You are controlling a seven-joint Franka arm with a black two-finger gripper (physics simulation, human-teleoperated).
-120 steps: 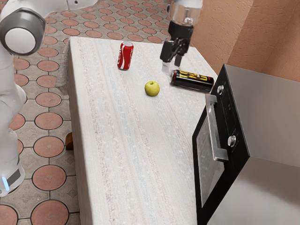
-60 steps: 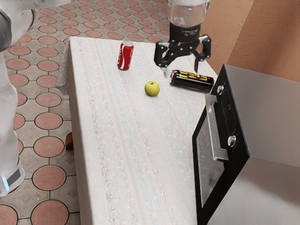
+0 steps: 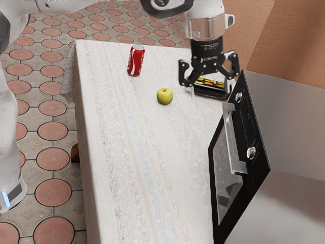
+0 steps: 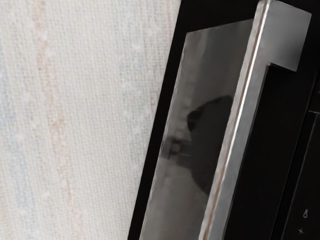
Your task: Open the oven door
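Oven door shut, end effector (fingers apart) near its handle.

Kitchen-like room, oven, clothed table, tiled floor

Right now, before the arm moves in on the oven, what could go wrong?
Open gripper overlaps the lying black can in the exterior view; dropping there might knock it. One finger is near the upper knob in that view, so it may snag. The handle stands over the door glass; a finger going behind it could scrape.
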